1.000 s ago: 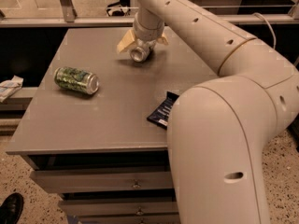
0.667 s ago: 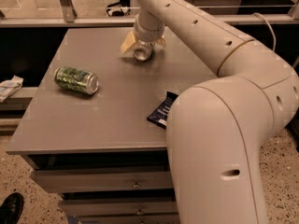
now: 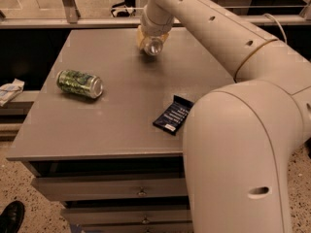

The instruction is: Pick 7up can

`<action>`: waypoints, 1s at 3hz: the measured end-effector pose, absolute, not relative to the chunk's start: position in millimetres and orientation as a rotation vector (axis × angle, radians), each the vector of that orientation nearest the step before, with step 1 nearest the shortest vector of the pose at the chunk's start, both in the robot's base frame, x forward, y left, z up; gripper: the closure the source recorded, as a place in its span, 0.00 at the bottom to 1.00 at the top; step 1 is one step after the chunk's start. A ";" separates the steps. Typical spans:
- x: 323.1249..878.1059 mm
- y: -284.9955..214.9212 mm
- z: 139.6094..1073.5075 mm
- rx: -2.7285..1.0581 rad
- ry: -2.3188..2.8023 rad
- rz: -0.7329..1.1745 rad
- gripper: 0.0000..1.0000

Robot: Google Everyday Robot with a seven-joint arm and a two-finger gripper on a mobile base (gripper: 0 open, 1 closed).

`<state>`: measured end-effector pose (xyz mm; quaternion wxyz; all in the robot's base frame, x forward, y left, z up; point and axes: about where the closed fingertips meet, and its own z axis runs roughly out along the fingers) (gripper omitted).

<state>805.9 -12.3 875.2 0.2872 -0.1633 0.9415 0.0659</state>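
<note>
Two cans show on your desk (image 3: 121, 101): the 7up can (image 3: 154, 46) is at the 12 o'clock end, its shiny end facing you, with your gripper (image 3: 151, 40) on it and the fingers still closing around its sides. You have the dark green can (image 3: 79, 83) lying at 9 o'clock and a dark packet (image 3: 173, 115) toward 4 o'clock.

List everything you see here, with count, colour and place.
7up can: one, silvery, between the gripper's open fingers.
green can: one, dark green, on its side, table's left part.
packet: one, dark blue, flat right of the table's middle, toward the front.
table: one, grey, drawers underneath.
shoe: one, black, floor, bottom left.
wrapper: one, white, ledge left of the table.
gripper: one, cream, table's far side, closing on the 7up can.
arm: one, cream, reaching in from the right.
</note>
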 end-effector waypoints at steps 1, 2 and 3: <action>799.5 -6.4 896.6 -0.485 2.456 0.215 0.83; 780.7 -9.7 939.3 -0.542 2.333 0.345 1.00; 762.1 -26.1 970.6 -0.559 2.245 0.451 1.00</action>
